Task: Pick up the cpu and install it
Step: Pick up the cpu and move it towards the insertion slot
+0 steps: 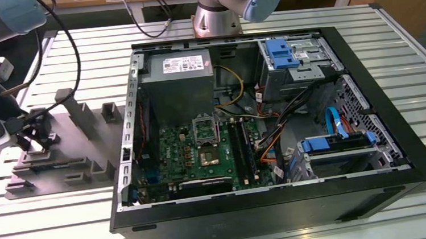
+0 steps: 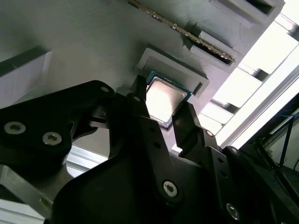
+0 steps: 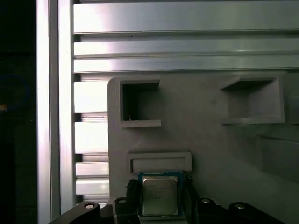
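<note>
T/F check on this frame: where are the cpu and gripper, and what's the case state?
1. The PC case is open, its motherboard showing. True.
2. The cpu lies on the grey fixture. True.
3. The gripper is inside the PC case. False: it is at the cpu, outside the case.
4. The fixture stands inside the case. False: it stands on the slatted table, beside the case at the exterior view's left.

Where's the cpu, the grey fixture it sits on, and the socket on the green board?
cpu (image 2: 164, 97): second wrist view, middle of its metal top.
fixture (image 3: 205, 149): first wrist view, bare flat face.
socket (image 1: 204, 128): exterior view, centre within its metal frame.
</note>
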Controlling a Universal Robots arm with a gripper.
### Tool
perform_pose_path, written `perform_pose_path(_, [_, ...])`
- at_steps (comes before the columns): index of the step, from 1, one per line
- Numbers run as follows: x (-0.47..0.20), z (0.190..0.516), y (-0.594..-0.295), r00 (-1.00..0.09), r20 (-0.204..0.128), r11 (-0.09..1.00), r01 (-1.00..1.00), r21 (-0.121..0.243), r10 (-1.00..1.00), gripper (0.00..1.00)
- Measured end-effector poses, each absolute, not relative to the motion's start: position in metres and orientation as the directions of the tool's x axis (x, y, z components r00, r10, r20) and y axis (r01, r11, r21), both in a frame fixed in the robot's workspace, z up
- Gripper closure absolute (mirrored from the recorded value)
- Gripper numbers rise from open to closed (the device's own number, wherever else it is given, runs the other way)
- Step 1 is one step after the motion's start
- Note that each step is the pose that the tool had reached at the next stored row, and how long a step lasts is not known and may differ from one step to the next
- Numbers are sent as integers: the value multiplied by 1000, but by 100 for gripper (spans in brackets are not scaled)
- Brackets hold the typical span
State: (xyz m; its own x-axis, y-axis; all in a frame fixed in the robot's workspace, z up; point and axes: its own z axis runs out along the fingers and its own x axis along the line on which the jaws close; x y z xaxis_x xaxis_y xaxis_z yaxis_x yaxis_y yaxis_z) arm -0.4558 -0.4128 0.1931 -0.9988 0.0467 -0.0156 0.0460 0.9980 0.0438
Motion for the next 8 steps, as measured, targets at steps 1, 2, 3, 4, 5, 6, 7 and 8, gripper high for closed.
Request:
perform_pose_path(1, [-456,195,-413,-999,-16,998,46,44,47,53])
perform_pose_path(2, [-456,197,-413,-999,-16,998,46,44,47,53])
perform_pose_path(3, [-456,198,-413,-999,-16,998,46,44,47,53])
perform_pose_path(4, [-456,200,-413,-999,-16,998,46,44,47,53])
perform_pose_path(5, [-456,201,-413,-999,-16,998,46,44,47,53])
perform_pose_path(6, [-456,203,-413,-999,-16,998,46,44,47,53])
perform_pose_path(7, [-456,204,-413,-999,-16,998,46,44,47,53])
perform_pose_path(8, [-456,204,-413,-999,-16,998,46,44,47,53])
